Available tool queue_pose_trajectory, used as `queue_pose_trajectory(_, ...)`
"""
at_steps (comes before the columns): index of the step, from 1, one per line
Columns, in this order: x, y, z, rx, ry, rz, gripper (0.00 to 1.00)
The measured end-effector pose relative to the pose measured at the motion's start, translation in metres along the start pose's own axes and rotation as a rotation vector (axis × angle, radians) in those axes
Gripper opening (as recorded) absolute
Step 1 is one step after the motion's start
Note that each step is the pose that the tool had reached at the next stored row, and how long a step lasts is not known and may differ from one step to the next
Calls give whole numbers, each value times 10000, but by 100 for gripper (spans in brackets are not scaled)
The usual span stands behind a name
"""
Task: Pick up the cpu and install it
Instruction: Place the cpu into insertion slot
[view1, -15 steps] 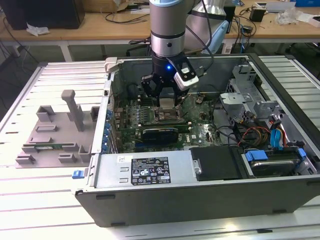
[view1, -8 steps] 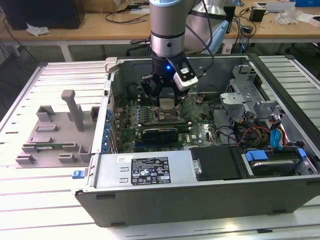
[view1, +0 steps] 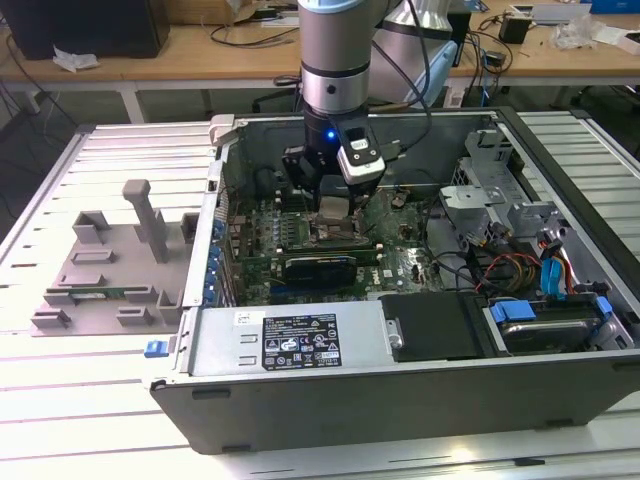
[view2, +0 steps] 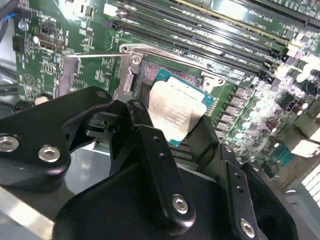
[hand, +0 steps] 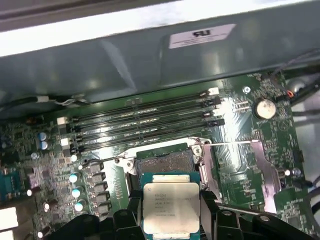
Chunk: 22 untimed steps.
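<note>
One open computer case (view1: 400, 400) takes up the bench in the exterior view, and the arm reaches down into it over the green motherboard (view1: 400, 262). The gripper (view1: 332, 208) is low, right above the board.

In the first wrist view the black fingers (hand: 131, 220) are clamped on two opposite edges of the cpu (hand: 171, 207), silver lid facing the camera. The chip hangs close by the socket (hand: 165, 161), not seated. The socket's frame is swung open and the thin lever (hand: 230, 144) lies out to one side.

Now the danger, as I read it. In the second wrist view the chip looks tilted against the board. A descent like that could land one corner first and bend the contacts below. Any slight offset or rotation, and the green rim catches the socket wall instead of dropping in. It's a thin edge grip, too, so a slip would drop the chip onto those bare contacts. Notch alignment I cannot make out.
</note>
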<state>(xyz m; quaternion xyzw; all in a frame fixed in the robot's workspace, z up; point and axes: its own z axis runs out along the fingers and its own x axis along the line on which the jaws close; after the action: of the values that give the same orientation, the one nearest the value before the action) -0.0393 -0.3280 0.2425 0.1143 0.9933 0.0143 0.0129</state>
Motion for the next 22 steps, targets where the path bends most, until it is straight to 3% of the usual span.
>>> queue_pose_trajectory(6, 0, 0, 1, 27, -37, 1187, 54)
queue_pose_trajectory(13, 0, 0, 2, 47, -66, 2097, 54)
queue_pose_trajectory(22, 0, 0, 5, 91, -127, 4018, 54)
